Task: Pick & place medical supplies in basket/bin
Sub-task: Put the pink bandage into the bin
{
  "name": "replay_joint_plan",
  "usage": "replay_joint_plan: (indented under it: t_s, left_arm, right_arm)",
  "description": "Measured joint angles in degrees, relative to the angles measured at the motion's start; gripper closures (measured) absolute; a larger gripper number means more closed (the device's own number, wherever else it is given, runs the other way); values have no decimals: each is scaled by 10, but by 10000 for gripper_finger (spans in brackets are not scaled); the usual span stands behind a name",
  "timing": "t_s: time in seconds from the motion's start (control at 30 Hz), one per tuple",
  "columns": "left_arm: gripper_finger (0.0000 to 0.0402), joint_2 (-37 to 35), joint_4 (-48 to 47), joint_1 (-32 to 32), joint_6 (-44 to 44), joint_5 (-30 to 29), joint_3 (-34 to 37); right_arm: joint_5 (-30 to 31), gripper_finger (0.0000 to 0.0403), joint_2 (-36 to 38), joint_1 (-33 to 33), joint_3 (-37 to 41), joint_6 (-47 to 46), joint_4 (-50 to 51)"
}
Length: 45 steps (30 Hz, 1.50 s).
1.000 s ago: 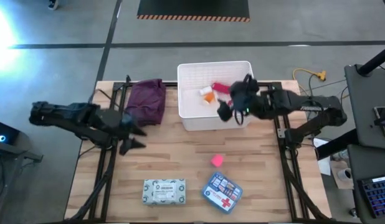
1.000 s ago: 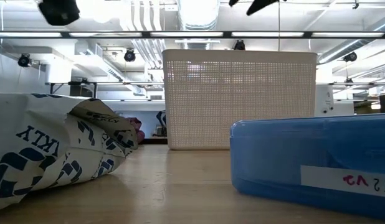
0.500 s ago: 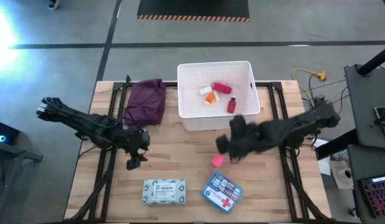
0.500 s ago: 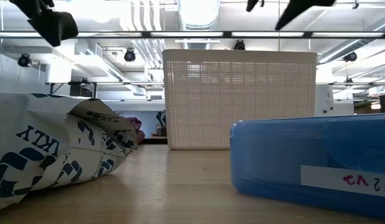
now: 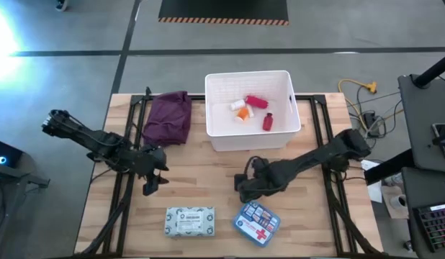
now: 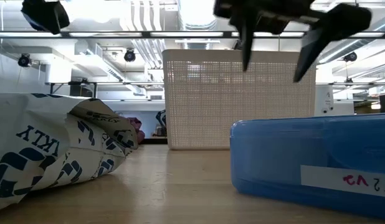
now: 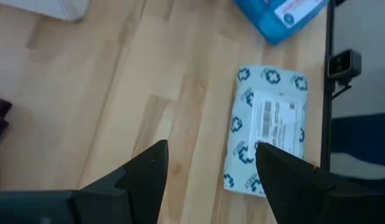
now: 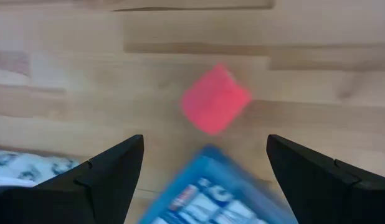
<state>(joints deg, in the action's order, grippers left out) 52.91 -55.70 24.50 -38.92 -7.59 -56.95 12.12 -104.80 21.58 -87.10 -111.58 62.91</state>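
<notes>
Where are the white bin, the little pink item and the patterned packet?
Bin (image 5: 214,138), high view: its near outer wall.
Pink item (image 8: 215,99), right wrist view: middle of its top face.
Packet (image 5: 189,221), high view: middle of its top.

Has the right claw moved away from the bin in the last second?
Yes. The right claw, open, has come off the bin toward the near edge, now over the pink item.

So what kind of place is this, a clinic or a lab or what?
Most likely a robotics lab or workshop, not a clinic. The wooden table stands on a bare concrete floor, exposed ceiling ducts run overhead, and a computer keyboard sits on a desk beside the rig.
</notes>
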Motion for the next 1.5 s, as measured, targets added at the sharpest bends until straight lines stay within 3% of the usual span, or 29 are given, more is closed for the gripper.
replay_joint_plan:
  t_s: [0.23,0.53,1.07,1.3,1.5]
  left_arm:
    - [181,-20,0,25,-26,-63,0]
    - [181,-21,-6,26,-17,-65,0]
    - [181,-20,-20,26,-21,-93,2]
    - [181,-21,-24,26,-28,-92,2]
    - [181,-21,-24,26,-26,-92,3]
  right_arm:
    - [14,74,-43,-16,26,-58,-38]
    - [28,74,-90,-15,41,-137,-86]
    - [30,75,-115,-19,48,-86,-78]
    - [5,77,-116,-17,62,-94,-91]
    - [5,128,-116,-18,67,-93,-110]
